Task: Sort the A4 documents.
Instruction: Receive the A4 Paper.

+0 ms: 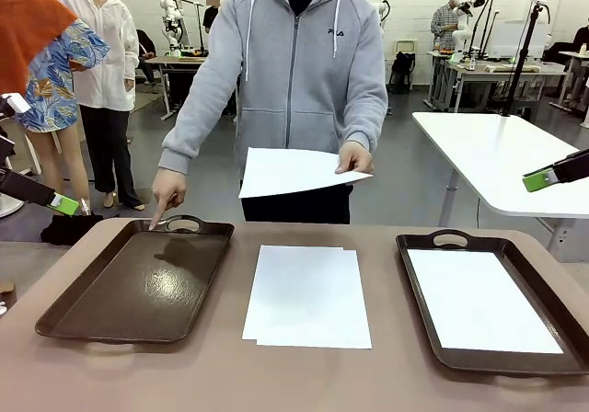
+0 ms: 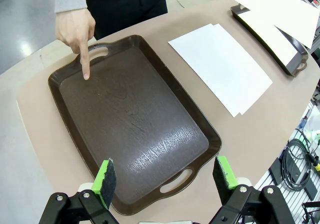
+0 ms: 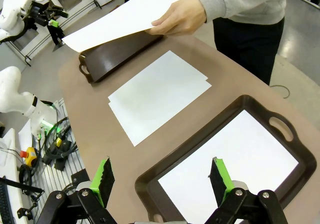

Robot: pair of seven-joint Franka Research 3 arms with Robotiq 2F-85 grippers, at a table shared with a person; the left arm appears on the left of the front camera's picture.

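Brown tabletop [image 1: 304, 375] runs along the near edge and carries everything else. Across it stands a person in a grey zip hoodie [image 1: 294, 72], with a white table [image 1: 497, 154] farther back on the robot's right.

Two dark brown handled trays lie on the tabletop, well apart. The empty tray [image 1: 55, 325] is on the robot's left and the filled tray [image 1: 414, 292] on its right. A single A4 sheet [image 1: 479, 300] lies flat on the filled tray's floor and covers most of it.

Between the trays, loose A4 sheets [image 1: 306, 294] rest on the bare tabletop, at least two, slightly offset from each other. One more, the held A4 sheet [image 1: 285, 171], hangs in the air above the table's far edge. In the right wrist view it hides part of the empty tray.

The person's other hand [image 1: 354, 159] pinches that sheet by one edge. Their pointing hand [image 1: 168, 189] has its index finger down on the empty tray's far end, just beside the handle.

The left gripper [image 2: 167, 171] hovers over the empty tray's near handle, jaws spread wide and holding nothing. The right gripper [image 3: 160, 176] hangs over the near end of the filled tray, equally wide and empty.

Cables [image 2: 295, 159] trail beside the table.
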